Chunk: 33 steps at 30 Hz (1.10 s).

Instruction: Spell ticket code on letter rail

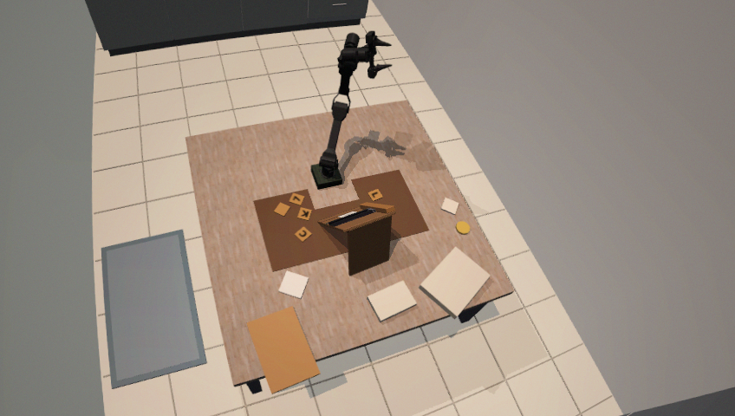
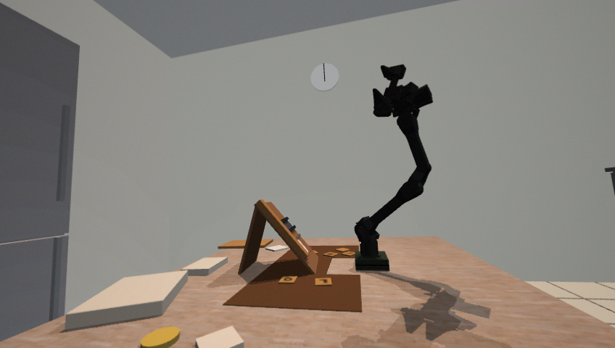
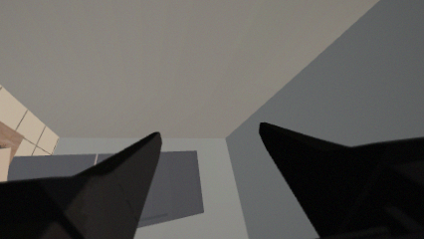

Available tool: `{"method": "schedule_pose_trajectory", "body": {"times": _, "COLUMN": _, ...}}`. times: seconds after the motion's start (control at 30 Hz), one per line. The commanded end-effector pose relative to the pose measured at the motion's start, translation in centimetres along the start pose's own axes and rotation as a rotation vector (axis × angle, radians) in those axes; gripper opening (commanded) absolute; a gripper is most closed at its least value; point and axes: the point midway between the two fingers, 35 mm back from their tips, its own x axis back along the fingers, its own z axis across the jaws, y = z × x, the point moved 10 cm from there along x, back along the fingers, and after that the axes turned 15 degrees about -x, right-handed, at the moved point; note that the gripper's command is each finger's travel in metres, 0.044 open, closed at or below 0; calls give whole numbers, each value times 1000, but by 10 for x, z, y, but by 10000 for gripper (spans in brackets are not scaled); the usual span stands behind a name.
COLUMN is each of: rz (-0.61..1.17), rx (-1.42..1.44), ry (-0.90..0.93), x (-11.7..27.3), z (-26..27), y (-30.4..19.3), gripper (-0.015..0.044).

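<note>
My gripper is open and empty, raised high above the counter. The sloped wooden board stands on the brown mat. It bears a dark letter rail and a white ticket, whose print is unreadable here. Left of the board in the top view lie a K tile, a C-like tile, a tile marked like Z or 7, and a tile showing no letter. Right of it lies an L tile; another tile lies nearby.
Pale slabs and an orange panel lie along the counter's edge behind the board. White squares and a yellow disc lie around the mat. The arm's base stands before the board.
</note>
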Motion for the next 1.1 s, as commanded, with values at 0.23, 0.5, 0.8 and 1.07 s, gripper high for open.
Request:
{"method": "schedule_pose_trajectory", "body": {"times": 0.23, "rz": 125, "rx": -299, "ry": -71, "x": 3, "z": 21, "y": -71, "gripper": 440}}
{"method": "schedule_pose_trajectory", "body": {"times": 0.5, "rz": 312, "rx": -640, "ry": -146, "x": 15, "z": 72, "y": -152, "gripper": 440}}
{"method": "schedule_pose_trajectory", "body": {"times": 0.8, "rz": 570, "rx": -1015, "ry": -203, "x": 40, "z": 160, "y": -226, "gripper": 440}}
{"method": "schedule_pose_trajectory", "body": {"times": 1.07, "rz": 838, "rx": -1338, "ry": -226, "x": 71, "z": 257, "y": -267, "gripper": 440}}
